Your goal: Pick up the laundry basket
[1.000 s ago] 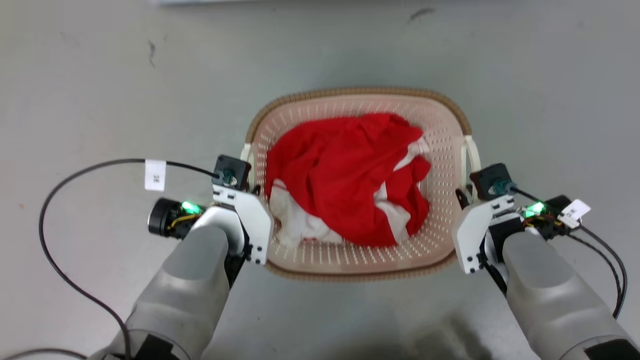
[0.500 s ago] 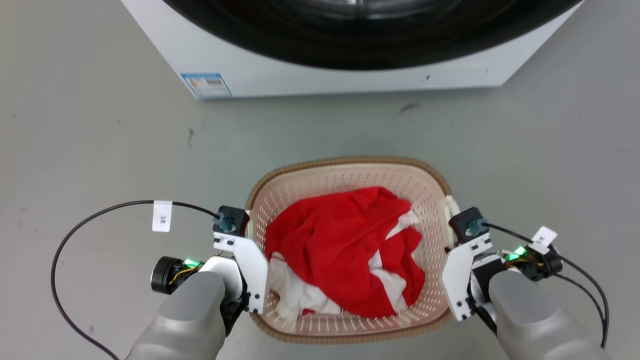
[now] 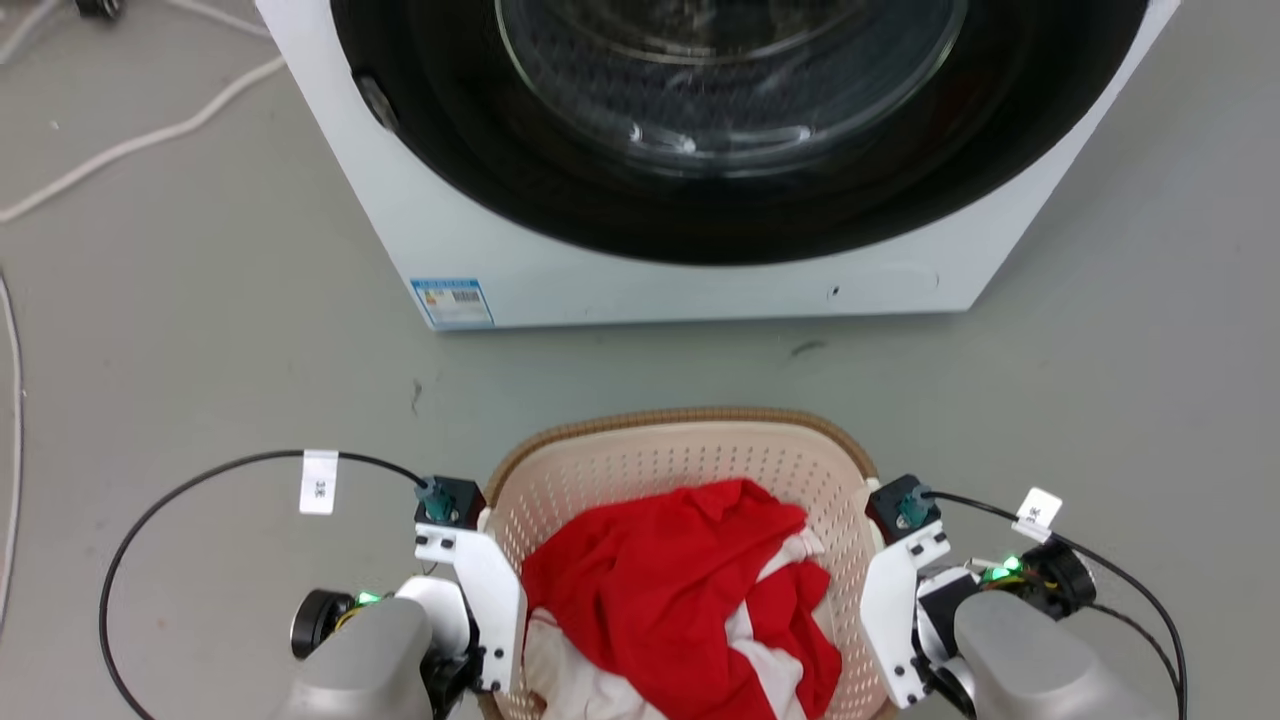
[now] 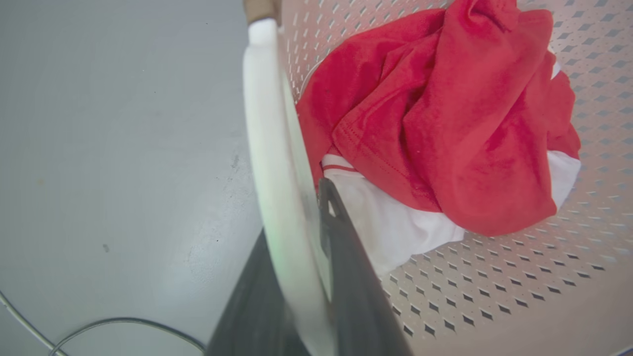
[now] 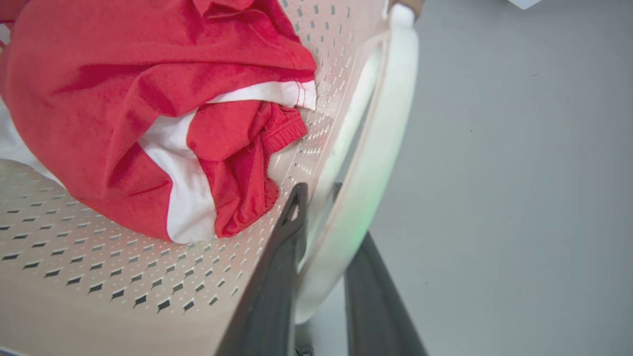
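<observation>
grey floor, smooth and faintly scuffed, white cables trailing across the upper left. white washing machine straight ahead, dark round door facing out, blue label low on the front, top cut off by the frame. laundry basket near the machine but apart from it, near edge cut off at the bottom of the head view; red and white clothes heaped inside. left gripper clamped on the white left handle, one finger inside, one outside. right gripper likewise tight on the right handle. basket's underside hidden; lifted off the floor.
</observation>
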### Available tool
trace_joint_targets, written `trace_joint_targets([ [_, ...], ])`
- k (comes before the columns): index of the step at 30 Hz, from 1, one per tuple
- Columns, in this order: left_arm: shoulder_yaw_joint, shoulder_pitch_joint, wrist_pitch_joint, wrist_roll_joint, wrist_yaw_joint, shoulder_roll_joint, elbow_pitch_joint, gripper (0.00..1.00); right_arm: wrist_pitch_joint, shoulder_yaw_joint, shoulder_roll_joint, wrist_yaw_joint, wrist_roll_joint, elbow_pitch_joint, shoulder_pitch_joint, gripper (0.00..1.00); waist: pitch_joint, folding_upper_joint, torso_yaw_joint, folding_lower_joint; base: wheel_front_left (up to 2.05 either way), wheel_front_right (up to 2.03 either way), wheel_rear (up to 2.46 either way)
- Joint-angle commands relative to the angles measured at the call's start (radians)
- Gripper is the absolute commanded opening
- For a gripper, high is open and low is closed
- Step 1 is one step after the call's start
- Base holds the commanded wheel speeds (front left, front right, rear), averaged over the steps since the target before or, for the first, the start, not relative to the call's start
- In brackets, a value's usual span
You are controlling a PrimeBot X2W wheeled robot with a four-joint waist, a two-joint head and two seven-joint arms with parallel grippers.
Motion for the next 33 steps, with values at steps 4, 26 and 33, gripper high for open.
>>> trace_joint_targets([
  [4,-0.042,0.032,0.03,-0.045,-0.023,-0.039,-0.04,0.0,0.024,0.068,0.033,0.014,0.064,-0.044,0.028,0.0,-0.078,0.0,-0.008,0.0002,0.0,0.0,0.0],
  [26,-0.188,0.115,0.132,-0.224,-0.024,-0.011,-0.058,0.0,0.19,0.33,-0.034,0.014,0.366,-0.111,0.099,0.0,-0.253,0.0,-0.034,0.0002,0.0,0.0,0.0],
  [33,-0.222,0.115,0.134,-0.255,-0.023,-0.013,-0.046,0.0,0.2,0.391,-0.042,0.014,0.427,-0.111,0.101,0.0,-0.272,0.0,-0.032,0.0002,0.0,0.0,0.0],
])
